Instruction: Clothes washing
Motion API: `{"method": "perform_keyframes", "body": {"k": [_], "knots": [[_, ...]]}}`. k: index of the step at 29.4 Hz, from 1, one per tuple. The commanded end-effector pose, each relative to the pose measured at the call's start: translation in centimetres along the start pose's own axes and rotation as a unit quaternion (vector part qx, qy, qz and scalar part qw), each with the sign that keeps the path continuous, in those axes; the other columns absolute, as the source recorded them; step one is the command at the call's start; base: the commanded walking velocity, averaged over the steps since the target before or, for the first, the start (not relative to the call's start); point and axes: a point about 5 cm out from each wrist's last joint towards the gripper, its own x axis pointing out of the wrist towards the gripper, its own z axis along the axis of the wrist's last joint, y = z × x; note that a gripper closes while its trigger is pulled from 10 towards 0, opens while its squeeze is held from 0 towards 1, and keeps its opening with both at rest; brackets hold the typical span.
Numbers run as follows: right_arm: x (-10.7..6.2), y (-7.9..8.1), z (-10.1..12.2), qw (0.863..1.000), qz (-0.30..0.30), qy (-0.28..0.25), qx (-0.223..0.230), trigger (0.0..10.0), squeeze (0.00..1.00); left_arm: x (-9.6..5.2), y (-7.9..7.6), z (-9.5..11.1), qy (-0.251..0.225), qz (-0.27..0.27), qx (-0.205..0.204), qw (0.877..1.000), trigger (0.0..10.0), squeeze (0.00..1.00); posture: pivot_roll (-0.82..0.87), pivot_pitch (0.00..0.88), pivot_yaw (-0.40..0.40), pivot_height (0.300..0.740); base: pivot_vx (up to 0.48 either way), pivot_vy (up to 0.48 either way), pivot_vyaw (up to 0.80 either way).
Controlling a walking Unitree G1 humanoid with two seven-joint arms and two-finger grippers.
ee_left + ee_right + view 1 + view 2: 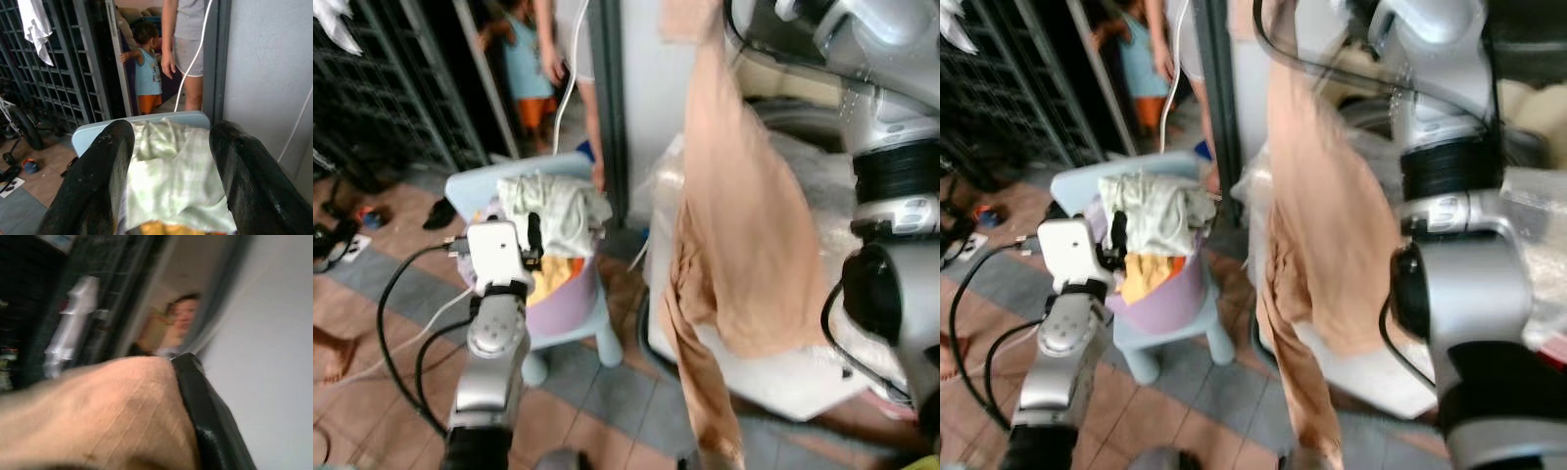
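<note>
Beside the white washer (783, 372), the right hand (195, 396) holds a tan garment (744, 235) aloft, not yet loaded, while the left hand (171, 166) gapes wide over the still-full laundry basket (570, 294).

Two people (183, 49) in doorway, bicycle wheel (22, 125), sandals (438, 212), tiled floor (607, 401)

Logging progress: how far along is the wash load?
Done: nothing clearly loaded. In hand: the right gripper holds a tan garment up high, hanging in front of the washer. Left: the basket on the stool holds a pale green cloth; the left gripper is open before it.
</note>
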Motion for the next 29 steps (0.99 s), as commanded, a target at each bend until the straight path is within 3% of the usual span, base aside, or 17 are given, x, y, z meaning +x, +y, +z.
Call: {"method": "perform_keyframes", "body": {"k": [1, 2, 4, 5, 9, 10, 14, 16, 17, 18, 19, 21, 22, 29], "knots": [[0.0, -4.6, 4.5, 0.988, -0.110, -0.025, -0.102, 10.0, 0.00, 0.1, -0.9, 0.1, -0.001, -0.011, -0.005, 1.000, 10.0, 0.00, -0.10, 0.000, 0.057, 0.740, 0.262, 0.000, 0.00], [0.0, -4.6, 4.5, 0.988, -0.110, -0.025, -0.102, 10.0, 0.00, 0.1, -0.9, 0.1, -0.001, -0.011, -0.005, 1.000, 10.0, 0.00, -0.10, 0.000, 0.057, 0.740, 0.262, 0.000, 0.00], [-0.1, -6.6, 7.4, 0.969, -0.181, -0.037, -0.163, 10.0, 0.00, 0.2, -1.1, 0.2, -0.001, -0.014, -0.008, 1.000, 10.0, 0.00, -0.10, 0.000, 0.057, 0.740, 0.000, 0.000, 0.00], [-0.1, -6.6, 7.4, 0.969, -0.181, -0.037, -0.163, 10.0, 0.00, 0.2, -1.1, 0.2, -0.001, -0.014, -0.008, 1.000, 10.0, 0.00, -0.10, 0.000, 0.057, 0.740, 0.000, 0.000, 0.00], [-1.2, -9.3, 10.9, 0.940, -0.264, -0.064, -0.207, 10.0, 0.00, 0.1, -1.1, 0.0, 0.003, -0.008, -0.013, 1.000, 10.0, 0.00, -0.09, 0.000, 0.046, 0.740, 0.000, 0.000, 0.00], [-1.3, -9.3, 10.4, 0.942, -0.262, -0.061, -0.200, 10.0, 0.00, 0.0, -1.1, 0.0, 0.004, -0.007, -0.013, 1.000, 10.0, 0.00, -0.09, 0.000, 0.046, 0.740, 0.000, 0.000, 0.00], [-1.2, -7.8, 5.3, 0.957, -0.215, -0.004, -0.195, 10.0, 0.00, -0.3, -1.3, -0.2, 0.007, -0.011, -0.014, 1.000, 10.0, 0.00, -0.09, 0.000, 0.046, 0.740, 0.000, 0.000, 0.00], [-2.0, -5.4, -0.9, 0.975, -0.158, 0.067, -0.143, 10.0, 0.00, -0.6, -1.3, -0.3, 0.011, -0.015, -0.013, 1.000, 10.0, 0.00, -0.08, 0.000, 0.049, 0.740, 0.000, 0.000, 0.00], [-3.7, -3.0, -6.4, 0.979, -0.120, 0.136, -0.095, 10.0, 0.00, -0.7, -1.3, -0.4, 0.013, -0.018, -0.011, 1.000, 10.0, 0.00, -0.08, 0.000, 0.055, 0.740, 0.000, 0.000, 0.00], [-3.7, -3.0, -6.4, 0.979, -0.120, 0.136, -0.095, 10.0, 0.00, -0.7, -1.3, -0.4, 0.013, -0.018, -0.011, 1.000, 10.0, 0.00, -0.08, 0.000, 0.055, 0.740, 0.000, 0.000, 0.00], [-5.2, -1.5, -9.6, 0.977, -0.109, 0.173, -0.065, 10.0, 0.00, -0.7, -1.3, -0.4, 0.013, -0.020, -0.010, 1.000, 10.0, 0.00, -0.08, 0.000, 0.057, 0.740, 0.000, 0.000, 0.00], [-5.8, -1.0, -10.5, 0.976, -0.107, 0.182, -0.056, 10.0, 0.00, -0.7, -1.2, -0.4, 0.013, -0.021, -0.009, 1.000, 10.0, 0.00, -0.08, 0.000, 0.062, 0.740, 0.000, 0.000, 0.00], [-7.2, -0.3, -12.3, 0.972, -0.110, 0.200, -0.046, 10.0, 0.00, -0.6, -1.1, -0.4, 0.015, -0.024, -0.006, 1.000, 10.0, 0.00, -0.08, 0.000, 0.073, 0.740, 0.000, 0.000, 0.00], [-8.5, -0.9, -12.7, 0.971, -0.133, 0.198, -0.027, 10.0, 0.00, -0.5, -1.4, -0.4, 0.020, -0.038, -0.006, 0.999, 10.0, 0.00, -0.08, 0.000, 0.076, 0.740, 0.000, 0.000, 0.00]]}}
